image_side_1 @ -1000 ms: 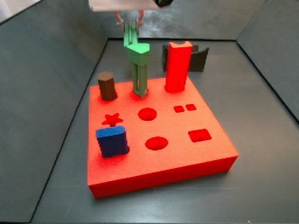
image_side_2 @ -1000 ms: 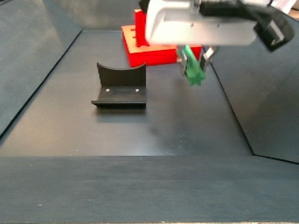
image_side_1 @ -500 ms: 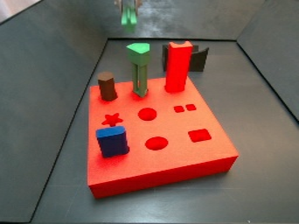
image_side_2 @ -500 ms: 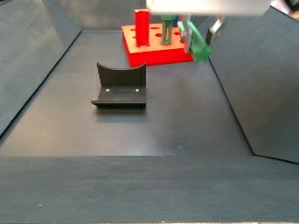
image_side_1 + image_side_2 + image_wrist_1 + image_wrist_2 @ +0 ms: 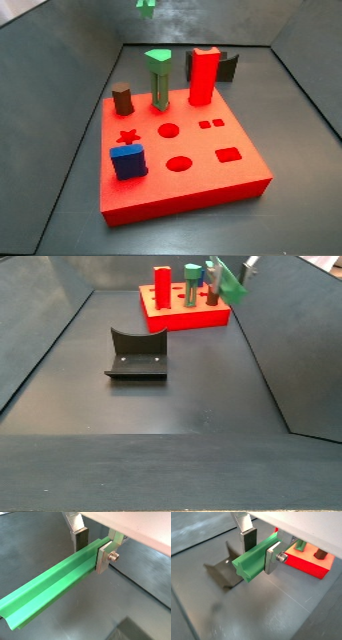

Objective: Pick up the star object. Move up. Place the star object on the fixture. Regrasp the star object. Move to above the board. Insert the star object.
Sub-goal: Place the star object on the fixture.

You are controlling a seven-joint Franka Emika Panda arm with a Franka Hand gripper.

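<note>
Gripper (image 5: 91, 551) is clamped on the star object (image 5: 53, 587) near one end, w/ the long green peg sticking out between the silver finger plates in both wrist views. Grip looks firm: pads flat on opposite flanks of the star object (image 5: 251, 562), no visible tilt btwn fingers.

In a side view only the peg's lower tip (image 5: 144, 4) shows at the frame's upper edge, high above the board (image 5: 181, 160); in the other it hangs near the top edge (image 5: 230, 280), by the board (image 5: 187, 316), gripper body itself out of shot. So the lift looks about done, and next is prob. the carry to the fixture (image 5: 135, 354), which sits on the floor well apart from the board, on the near side.

Fixture (image 5: 223, 571) also shows in a wrist view, below and beyond the peg's free end.

To do this step well:
- keep height until clear of the tall red post (image 5: 203, 75) and the green peg w/ triangular top (image 5: 159, 78)
- travel slow, since the long overhang can swing
- line the peg's long axis w/ the fixture's cradle before descending
- lower until peg rests in the L, then release; don't drop it from height.

Star hole (image 5: 128, 137) on the board is empty, insertion not yet done.
</note>
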